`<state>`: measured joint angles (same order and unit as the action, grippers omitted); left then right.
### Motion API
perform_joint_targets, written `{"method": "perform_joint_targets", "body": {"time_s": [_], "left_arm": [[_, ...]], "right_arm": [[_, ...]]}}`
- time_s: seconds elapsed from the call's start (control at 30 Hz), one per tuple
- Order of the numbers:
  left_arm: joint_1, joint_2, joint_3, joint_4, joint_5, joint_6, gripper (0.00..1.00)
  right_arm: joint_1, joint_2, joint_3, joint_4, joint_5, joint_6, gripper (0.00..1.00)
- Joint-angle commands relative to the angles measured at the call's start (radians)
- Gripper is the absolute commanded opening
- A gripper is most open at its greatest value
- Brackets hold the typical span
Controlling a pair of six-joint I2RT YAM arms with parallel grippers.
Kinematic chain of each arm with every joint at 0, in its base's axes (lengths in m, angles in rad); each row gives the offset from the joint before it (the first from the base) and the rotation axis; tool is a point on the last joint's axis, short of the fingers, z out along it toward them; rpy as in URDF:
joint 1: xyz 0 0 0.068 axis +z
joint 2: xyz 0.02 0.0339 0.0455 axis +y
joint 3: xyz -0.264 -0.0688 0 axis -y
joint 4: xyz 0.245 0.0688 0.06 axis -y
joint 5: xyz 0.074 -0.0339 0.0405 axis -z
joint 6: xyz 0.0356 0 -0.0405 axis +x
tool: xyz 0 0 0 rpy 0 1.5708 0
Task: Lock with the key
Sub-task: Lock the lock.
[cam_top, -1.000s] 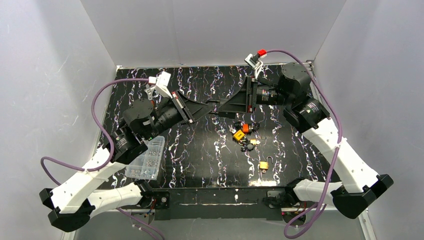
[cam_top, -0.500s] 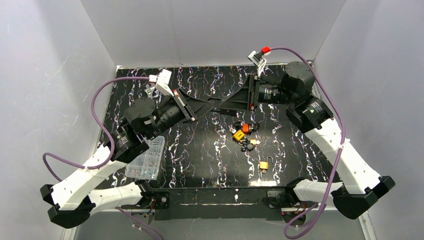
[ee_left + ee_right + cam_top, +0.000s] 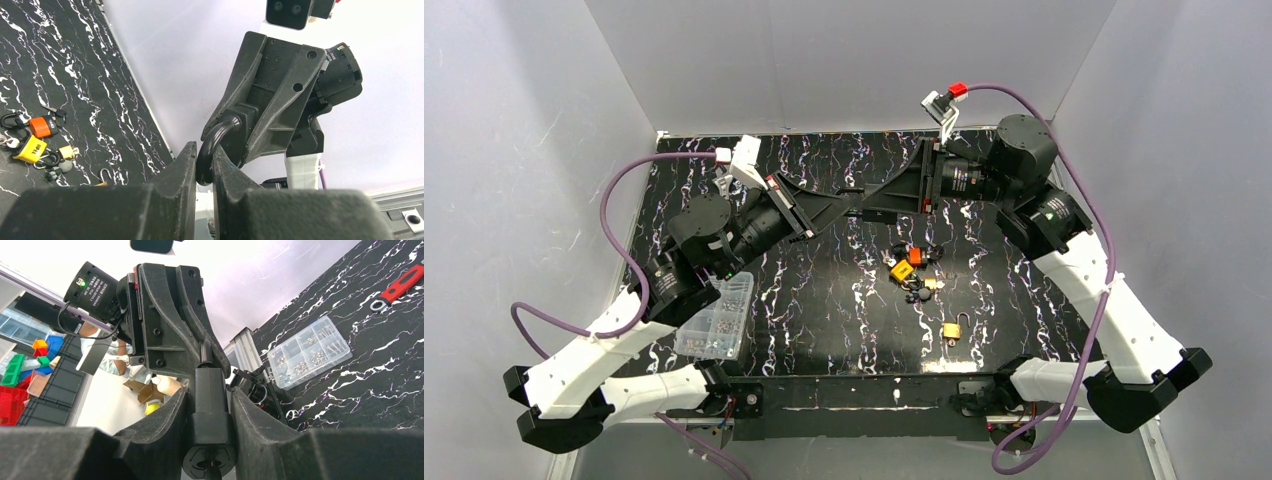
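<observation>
Risen slightly toward upper frame: left gripper [image 3: 204, 156] pinching curved black shackle [image 3: 212, 142], right gripper [image 3: 209, 395] clamping black cylindrical padlock body [image 3: 210, 412], mid-air. Likely step: seating shackle; next needs straight push, then key turn.

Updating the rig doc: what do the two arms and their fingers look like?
Both alike: left arm and right arm have white shells on the long links, black joint motors and black bases. The fingers are black and wedge-shaped. A purple cable loops along each arm; the right one ends in a red plug.
</observation>
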<state>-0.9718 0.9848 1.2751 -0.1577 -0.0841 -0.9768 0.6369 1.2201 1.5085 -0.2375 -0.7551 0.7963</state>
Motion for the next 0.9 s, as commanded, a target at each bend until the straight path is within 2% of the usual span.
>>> {"method": "perform_joint_targets", "body": {"time_s": [0.0,0.53,0.57,0.63,0.87], "left_arm": [[-0.164,0.166,0.011,0.086,0.471,-0.047,0.0],[-0.212,0.234,0.065,0.106,0.487,-0.055,0.0],[-0.214,0.238,0.07,0.106,0.489,-0.054,0.0],[-0.217,0.248,0.08,0.106,0.494,-0.054,0.0],[-0.233,0.28,0.111,0.109,0.505,-0.051,0.0]], "right_arm": [[0.095,0.13,0.018,0.169,0.221,-0.032,0.01],[0.123,0.171,0.047,0.152,0.231,-0.051,0.01],[0.126,0.172,0.048,0.152,0.231,-0.098,0.01],[0.131,0.177,0.048,0.15,0.233,-0.052,0.01],[0.143,0.189,0.047,0.145,0.237,-0.057,0.01]]}}
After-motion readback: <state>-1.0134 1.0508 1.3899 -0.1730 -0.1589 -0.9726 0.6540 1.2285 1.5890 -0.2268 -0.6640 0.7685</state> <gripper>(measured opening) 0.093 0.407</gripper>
